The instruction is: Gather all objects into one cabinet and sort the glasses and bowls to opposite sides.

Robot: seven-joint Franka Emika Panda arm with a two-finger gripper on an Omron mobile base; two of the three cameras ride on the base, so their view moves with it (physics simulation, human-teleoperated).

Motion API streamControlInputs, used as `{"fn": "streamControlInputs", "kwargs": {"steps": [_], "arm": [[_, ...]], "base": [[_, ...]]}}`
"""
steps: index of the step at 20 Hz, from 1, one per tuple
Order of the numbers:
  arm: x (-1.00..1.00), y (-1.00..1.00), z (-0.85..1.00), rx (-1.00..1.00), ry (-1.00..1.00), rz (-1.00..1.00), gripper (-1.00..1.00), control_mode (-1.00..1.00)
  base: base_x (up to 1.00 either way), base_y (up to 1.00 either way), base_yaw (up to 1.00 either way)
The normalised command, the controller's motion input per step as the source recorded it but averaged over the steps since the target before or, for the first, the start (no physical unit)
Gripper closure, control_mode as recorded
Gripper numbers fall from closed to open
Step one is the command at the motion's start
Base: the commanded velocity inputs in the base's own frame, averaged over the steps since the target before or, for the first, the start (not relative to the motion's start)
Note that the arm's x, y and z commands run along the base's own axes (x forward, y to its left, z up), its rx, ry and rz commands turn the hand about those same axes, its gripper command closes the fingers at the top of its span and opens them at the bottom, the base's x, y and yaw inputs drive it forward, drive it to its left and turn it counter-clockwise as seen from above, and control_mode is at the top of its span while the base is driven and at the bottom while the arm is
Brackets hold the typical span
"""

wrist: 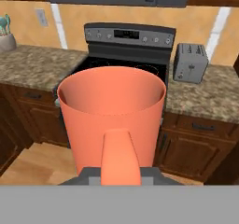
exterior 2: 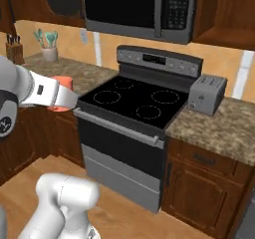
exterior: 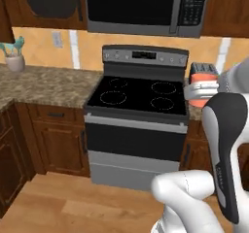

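Observation:
My gripper (wrist: 120, 174) is shut on the handle of a salmon-pink mug (wrist: 112, 113), one of the glasses. The mug is upright in the air in front of the stove, and its open top shows it is empty. From the left base view the mug (exterior: 200, 92) shows beside my white forearm, over the stove's right edge. From the right base view only bits of the mug (exterior 2: 63, 80) peek out behind the arm. The bowls and the other glass are out of view. I cannot tell which of the dark wall cabinets is the cabinet.
A black stove (exterior: 137, 97) with a microwave (exterior: 141, 6) above it stands straight ahead. Granite counters flank it, with a grey toaster (exterior 2: 206, 94) on the right one and a utensil pot (exterior: 14, 59) on the left. Dark wooden wall cabinets (exterior: 48, 6) hang at the top.

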Motion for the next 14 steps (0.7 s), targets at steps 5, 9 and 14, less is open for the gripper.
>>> {"fn": "streamControlInputs", "kwargs": {"steps": [5,9,14], "arm": [[0.0,0.0,0.0,0.0,0.0,0.0,1.0,1.0],[0.0,0.0,0.0,0.0,0.0,0.0,1.0,1.0],[0.0,0.0,0.0,0.0,0.0,0.0,1.0,1.0]], "base": [[-0.16,0.64,0.78],[-0.01,0.4,0.84],[0.28,0.03,0.83]]}}
